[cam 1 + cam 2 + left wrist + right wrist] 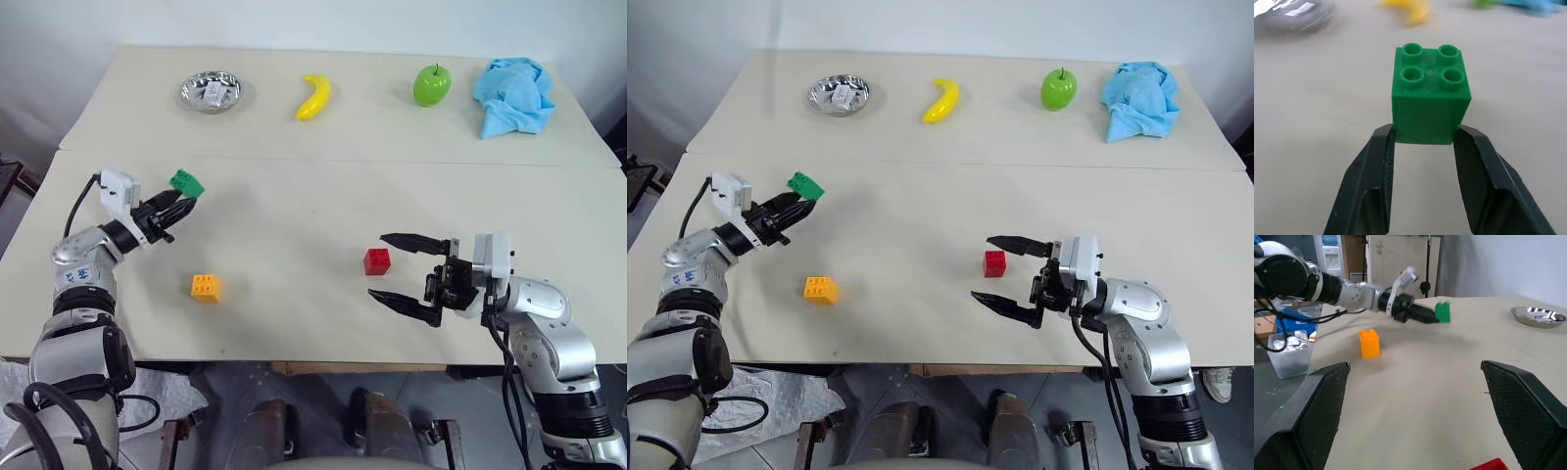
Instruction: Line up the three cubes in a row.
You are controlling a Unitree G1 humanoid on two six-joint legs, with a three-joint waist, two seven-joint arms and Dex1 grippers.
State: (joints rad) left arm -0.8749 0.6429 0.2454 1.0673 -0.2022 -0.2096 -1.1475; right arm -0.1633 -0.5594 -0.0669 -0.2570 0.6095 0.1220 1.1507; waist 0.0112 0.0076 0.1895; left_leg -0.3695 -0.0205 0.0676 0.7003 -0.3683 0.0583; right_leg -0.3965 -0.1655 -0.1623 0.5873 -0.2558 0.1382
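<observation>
A pale table [323,323] is seen from above by the head camera. At about nine o'clock in that view, the left gripper [186,203] is clamped on the green cube [186,182], which is held lifted off the tabletop at the fingertips. In the left wrist view, the two black fingers [1374,171] are pressed against opposite lower sides of the green cube, whose four studs face up.

The orange-yellow cube [206,287] is set on the table at about seven o'clock, near the front edge and below the left gripper, apart from it.

The red cube [377,261] is placed at about four o'clock, right of centre. The right gripper [402,269] is found just beside it, with its fingers spread wide apart and pointed towards the robot's left; the red cube is seen near the gap between the fingertips, and nothing is gripped.

Along the far side of the table, from eleven o'clock to one o'clock, are laid a silver bowl [210,92], a yellow banana [313,97], a green apple [431,85] and a crumpled blue cloth [513,95].
</observation>
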